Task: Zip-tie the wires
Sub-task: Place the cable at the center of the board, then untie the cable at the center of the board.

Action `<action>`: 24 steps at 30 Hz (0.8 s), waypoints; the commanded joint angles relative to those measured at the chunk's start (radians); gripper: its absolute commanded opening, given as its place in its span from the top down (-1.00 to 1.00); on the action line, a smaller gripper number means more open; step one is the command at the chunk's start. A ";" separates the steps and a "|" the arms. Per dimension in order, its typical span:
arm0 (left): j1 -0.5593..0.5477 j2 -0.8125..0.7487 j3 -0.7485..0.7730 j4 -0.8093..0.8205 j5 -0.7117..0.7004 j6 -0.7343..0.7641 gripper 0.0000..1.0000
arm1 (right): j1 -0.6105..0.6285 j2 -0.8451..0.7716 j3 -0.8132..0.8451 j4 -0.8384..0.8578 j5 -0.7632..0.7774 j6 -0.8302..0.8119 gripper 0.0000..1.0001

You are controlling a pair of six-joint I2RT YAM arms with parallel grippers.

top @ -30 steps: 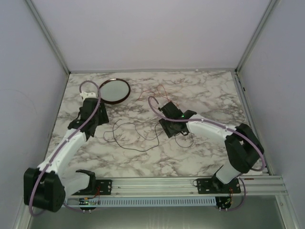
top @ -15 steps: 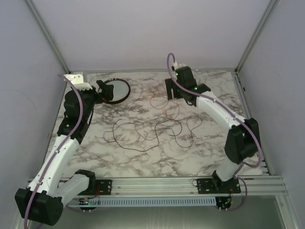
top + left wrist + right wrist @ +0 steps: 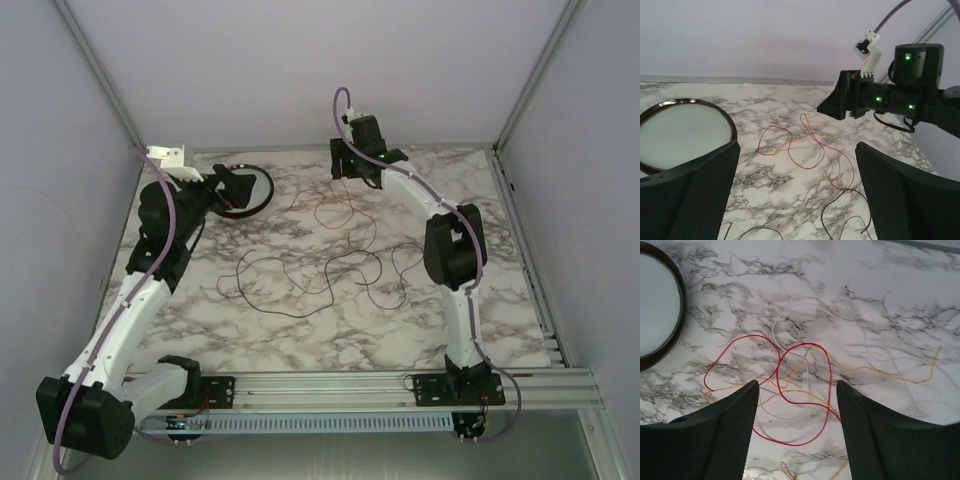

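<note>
The wires (image 3: 320, 262) lie loose on the marble: red, yellow and white loops at the back (image 3: 805, 374), dark loops nearer the middle (image 3: 840, 210). My left gripper (image 3: 232, 188) hangs open above the table at the back left, nothing between its fingers (image 3: 796, 165); the red loops (image 3: 810, 150) lie ahead of it. My right gripper (image 3: 347, 163) is raised at the back centre, open and empty (image 3: 797, 390), looking down on the red and yellow loops. The left wrist view shows it from the side (image 3: 840, 100).
A round dark-rimmed dish (image 3: 262, 200) sits at the back left, under the left gripper; its rim shows in both wrist views (image 3: 705, 105) (image 3: 682, 305). Grey walls enclose the table on three sides. The metal rail with both arm bases (image 3: 330, 385) runs along the near edge.
The right arm lifted off the wires at the table's middle and swung to the back centre. The left arm rose and turned toward the dish, its jaws opening wide. The wires stayed where they were.
</note>
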 commanded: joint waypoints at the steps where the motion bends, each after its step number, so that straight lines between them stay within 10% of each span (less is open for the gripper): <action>1: 0.005 0.007 0.013 0.055 0.044 -0.007 -1.00 | 0.015 0.035 0.083 0.017 -0.054 0.036 -0.19; 24: 0.005 0.045 -0.014 0.054 0.059 -0.009 -1.00 | 0.044 0.195 0.156 0.029 -0.100 0.023 0.05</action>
